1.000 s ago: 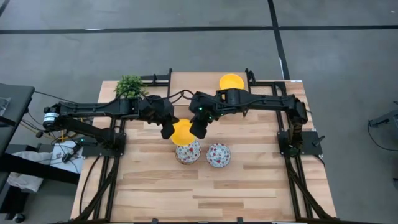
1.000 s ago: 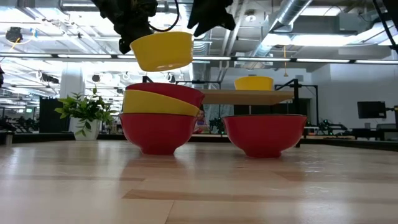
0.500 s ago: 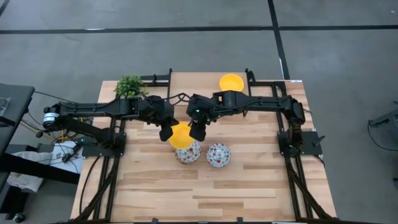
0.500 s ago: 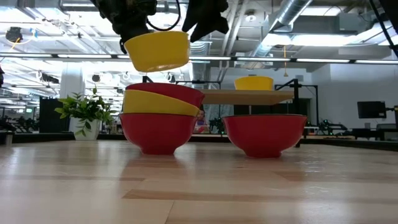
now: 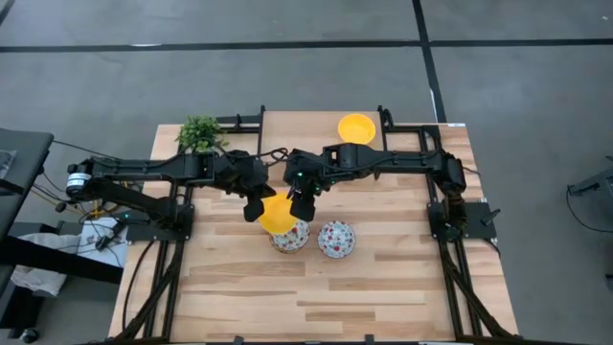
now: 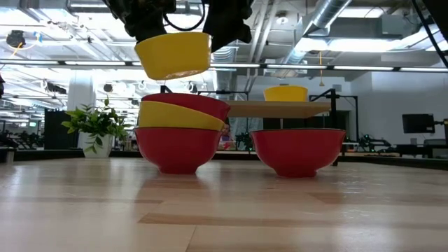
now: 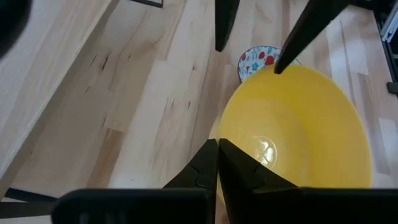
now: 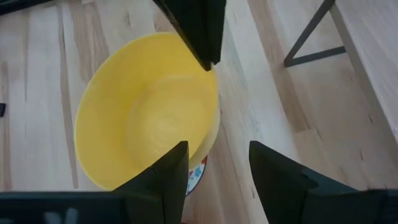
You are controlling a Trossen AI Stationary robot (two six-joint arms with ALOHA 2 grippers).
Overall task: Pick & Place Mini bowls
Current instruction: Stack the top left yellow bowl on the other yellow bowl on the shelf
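From above, the left gripper (image 5: 257, 208) pinches the yellow bowl (image 5: 278, 213) over the bowl stack (image 5: 289, 234); the right gripper (image 5: 302, 205) has moved lower since earlier. Level view — bowl (image 6: 173, 54) slightly higher. Right wrist: fingers (image 8: 171, 171) parted, seemingly straddling the rim.

a held bowl (image 5: 278, 213) is hanging above a stack of bowls (image 5: 290, 235); another bowl (image 5: 336, 239) is sitting at the stack's 3 o'clock.
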